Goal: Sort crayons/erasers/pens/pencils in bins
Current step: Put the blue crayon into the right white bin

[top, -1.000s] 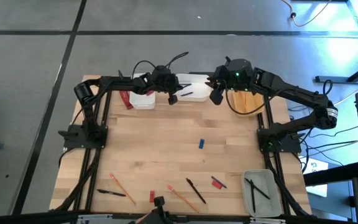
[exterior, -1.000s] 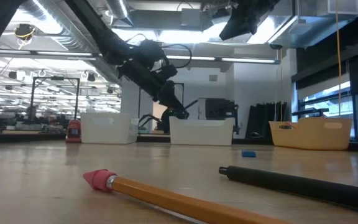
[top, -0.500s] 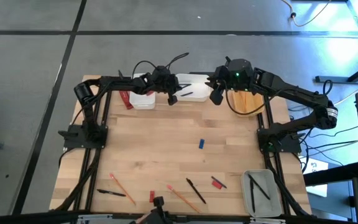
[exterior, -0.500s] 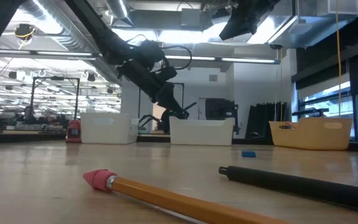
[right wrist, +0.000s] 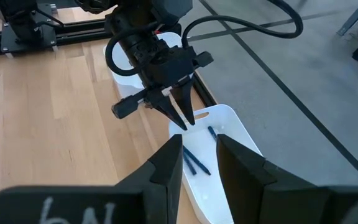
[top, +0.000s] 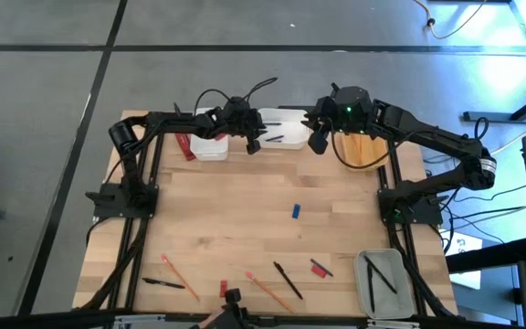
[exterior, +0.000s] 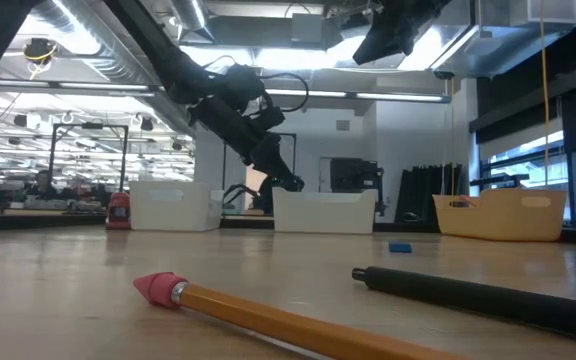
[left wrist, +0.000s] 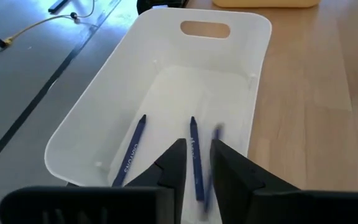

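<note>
my left gripper hangs over the wider white bin at the far edge of the table, fingers parted only a narrow slot and holding nothing. just past the tips a blurred blue stick shows inside the bin, seemingly falling, beside two blue-marked sticks lying along the floor of the tub. from the right wrist view my left fingers point down at the bin's far end, above the sticks resting there.

my right gripper hovers close by, just past the other end of that bin, fingers narrowly apart with nothing between them; i judge it is waiting.

outward: the narrow white bin sits to the left, the yellow-orange bin to the right, the grey bin at the near right corner with black pens in it. pencils and more pens lie scattered along the near edge, with red pieces and a blue piece mid-table.

risks, as i judge them: the two wrists are crowded, so lifting away carelessly could knock arm against arm. my fingers hang low over the rim, and a sideways pull could clip it and shove the light tub. the dropping stick could bounce or end up propped on the wall.
</note>
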